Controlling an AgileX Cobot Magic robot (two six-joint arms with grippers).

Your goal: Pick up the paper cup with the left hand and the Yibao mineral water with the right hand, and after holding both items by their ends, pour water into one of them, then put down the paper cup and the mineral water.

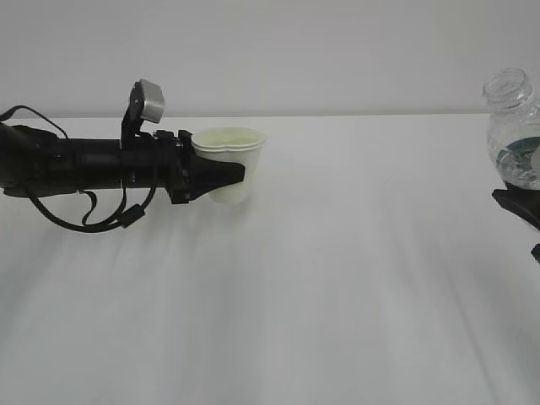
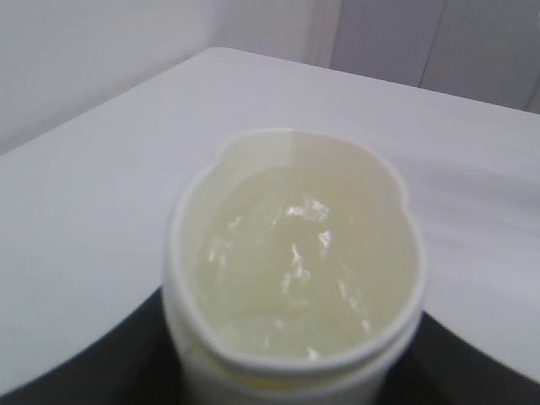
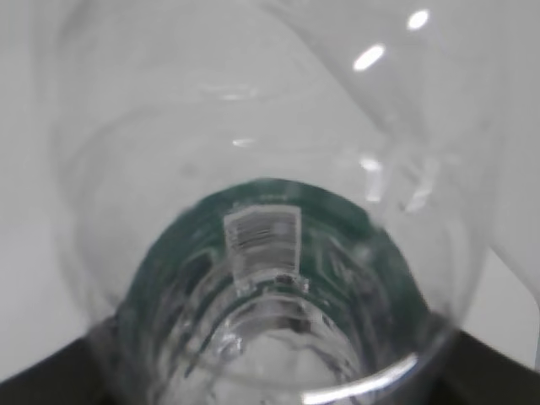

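white tabletop (image 1: 337, 278) fills the scene under a pale wall. left end effector (image 1: 221, 175) is closed around the paper cup (image 1: 230, 164), upright at left of the middle; the left wrist view shows liquid inside. right end effector (image 1: 519, 205) holds the yibao mineral water (image 1: 513, 135) upright at the right edge, neck uncapped.

**Cup and bottle both upright, well apart**

I see the paper cup (image 1: 232, 164) on the left, cream-white, tapered, upright, its rolled rim squeezed out of round. My left wrist view shows pale liquid glinting inside. The Yibao mineral water (image 1: 515, 131) stands upright at the far right edge: clear plastic, uncapped mouth, dark green label band, partly cut off by the frame.
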